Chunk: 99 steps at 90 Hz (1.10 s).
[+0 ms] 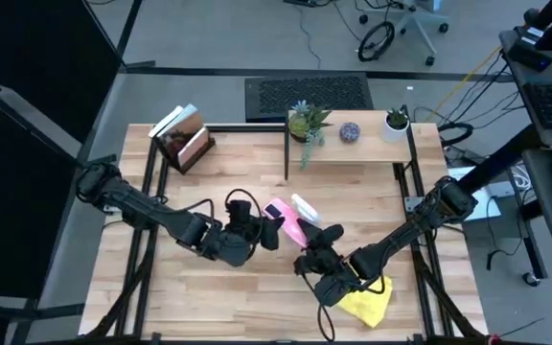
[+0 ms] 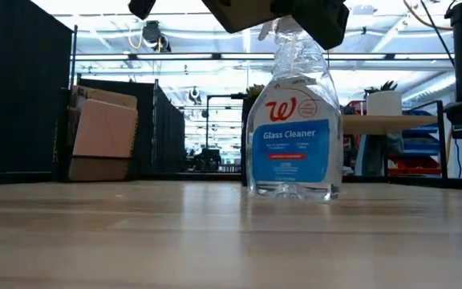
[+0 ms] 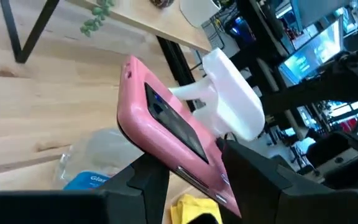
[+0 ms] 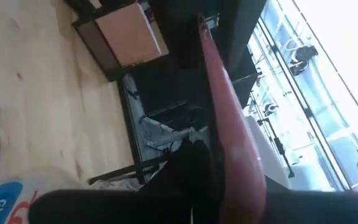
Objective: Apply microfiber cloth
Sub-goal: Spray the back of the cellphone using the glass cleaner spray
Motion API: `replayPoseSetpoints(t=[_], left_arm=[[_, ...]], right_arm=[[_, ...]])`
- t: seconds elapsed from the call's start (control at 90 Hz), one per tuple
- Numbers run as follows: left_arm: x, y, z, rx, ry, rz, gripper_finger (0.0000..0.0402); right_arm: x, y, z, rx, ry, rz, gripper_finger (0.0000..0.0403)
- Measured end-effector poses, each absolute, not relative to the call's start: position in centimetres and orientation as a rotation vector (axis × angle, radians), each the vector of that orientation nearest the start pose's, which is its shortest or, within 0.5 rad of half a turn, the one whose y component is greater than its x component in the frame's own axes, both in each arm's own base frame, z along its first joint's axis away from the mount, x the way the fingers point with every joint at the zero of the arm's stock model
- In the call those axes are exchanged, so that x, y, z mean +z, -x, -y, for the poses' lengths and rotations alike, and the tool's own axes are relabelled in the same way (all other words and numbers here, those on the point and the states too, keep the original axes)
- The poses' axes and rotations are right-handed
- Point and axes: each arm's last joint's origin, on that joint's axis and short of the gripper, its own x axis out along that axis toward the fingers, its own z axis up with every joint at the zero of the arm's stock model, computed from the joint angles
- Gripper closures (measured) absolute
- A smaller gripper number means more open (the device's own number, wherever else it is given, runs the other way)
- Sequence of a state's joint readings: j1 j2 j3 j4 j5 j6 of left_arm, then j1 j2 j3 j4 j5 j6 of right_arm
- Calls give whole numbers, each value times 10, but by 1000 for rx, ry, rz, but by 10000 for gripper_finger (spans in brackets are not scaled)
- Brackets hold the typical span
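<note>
High view footage is showing a phone in a pink case (image 1: 276,210) being held up above the middle of the desk (image 1: 228,287) by the left gripper (image 1: 268,230), whose fingers are seen in the left wrist view to be clamped on the case's lower edges, the screen being turned downward. The glass cleaner spray bottle (image 1: 307,217) is standing just beside the phone, near the desk's centre. The microfiber cloth (image 1: 367,299) is lying crumpled near the desk's front right corner, under the right arm behind its gripper (image 1: 332,285); the right fingers are not on it but at the phone, since the right wrist view is being filled by the phone's pink edge (image 4: 229,130) and shows no yellow. As judged from this, the phone is being presented for wiping, but the cloth is not yet being applied to the screen: bringing it up and rubbing the glass is what is left.
</note>
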State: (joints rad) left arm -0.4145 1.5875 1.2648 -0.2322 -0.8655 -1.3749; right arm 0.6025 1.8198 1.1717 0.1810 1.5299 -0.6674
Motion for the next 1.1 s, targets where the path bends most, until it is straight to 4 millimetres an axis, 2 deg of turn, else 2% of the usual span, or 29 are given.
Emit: replayPoseSetpoints(t=[0.278, 0.433, 0.6, 0.844, 1.0, 1.1], left_arm=[[306, -328, 123, 659, 999, -12, 368], [306, -326, 126, 661, 957, -20, 368], [309, -320, 130, 673, 892, -4, 365], [346, -291, 131, 662, 717, 62, 378], [367, -272, 129, 625, 534, 29, 381], [374, -266, 127, 614, 415, -2, 381]], right_arm=[[232, -330, -192, -811, 995, -514, 344], [232, -330, -192, -796, 979, -502, 315], [232, -329, -195, -791, 855, -437, 261], [235, -323, -207, -783, 690, -342, 173], [236, -316, -221, -713, 564, -272, 155], [236, -311, -233, -588, 456, -227, 154]])
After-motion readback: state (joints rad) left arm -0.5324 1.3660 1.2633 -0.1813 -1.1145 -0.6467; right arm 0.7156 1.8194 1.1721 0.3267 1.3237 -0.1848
